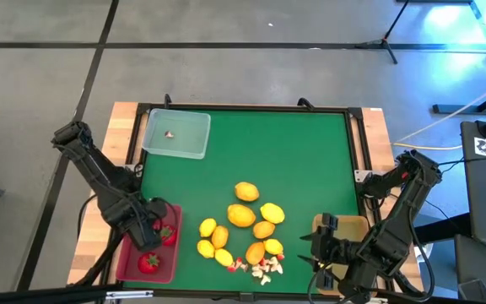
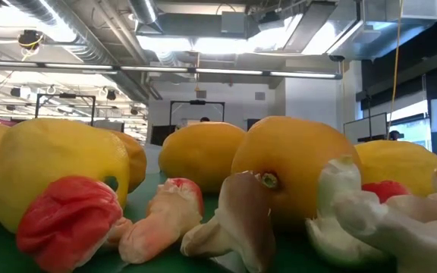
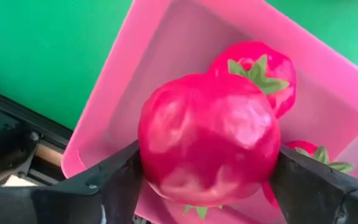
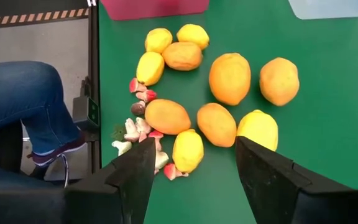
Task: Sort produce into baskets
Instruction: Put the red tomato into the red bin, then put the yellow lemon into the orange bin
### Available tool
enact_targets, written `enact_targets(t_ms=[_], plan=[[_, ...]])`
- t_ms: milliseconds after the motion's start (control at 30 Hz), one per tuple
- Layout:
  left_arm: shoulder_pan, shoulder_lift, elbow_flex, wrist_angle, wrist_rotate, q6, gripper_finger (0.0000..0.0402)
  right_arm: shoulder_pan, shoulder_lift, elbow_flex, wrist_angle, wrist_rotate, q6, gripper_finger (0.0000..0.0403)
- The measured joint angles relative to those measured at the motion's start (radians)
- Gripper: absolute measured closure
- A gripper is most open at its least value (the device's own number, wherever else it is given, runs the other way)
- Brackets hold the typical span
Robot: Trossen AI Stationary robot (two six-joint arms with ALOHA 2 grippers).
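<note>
Yellow-orange lemons (image 4: pixel 229 78): ten; tomatoes (image 3: pixel 257 74) in pink tray (image 3: pixel 328 81): two.

green table (image 1: pixel 310 160) carries clear tray (image 1: pixel 176 133), pink tray (image 1: pixel 129 262), lemons (image 1: pixel 241 216), perhaps mushroom bits (image 1: pixel 264 268).

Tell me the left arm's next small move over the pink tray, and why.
Probably open the fingers and drop the fruit. The left gripper holds a glossy red toy tomato directly above the shallow pink plastic tray, where two other red tomatoes already lie. The right gripper waits open to the right of the yellow toy lemons.
</note>
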Motion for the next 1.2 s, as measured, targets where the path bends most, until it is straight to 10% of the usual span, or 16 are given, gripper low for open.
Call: enact_targets(t_ms=[300, 1200], plan=[[0.011, 0.000, 0.000, 0.003, 0.019, 0.041, 0.0021, 0.000, 0.000, 0.000, 0.016, 0.000, -0.006, 0.0182], [-0.016, 0.001, 0.000, -0.006, -0.246, -0.186, 0.0016, -0.051, 0.000, 0.000, -0.019, 0.196, -0.040, 0.0182]])
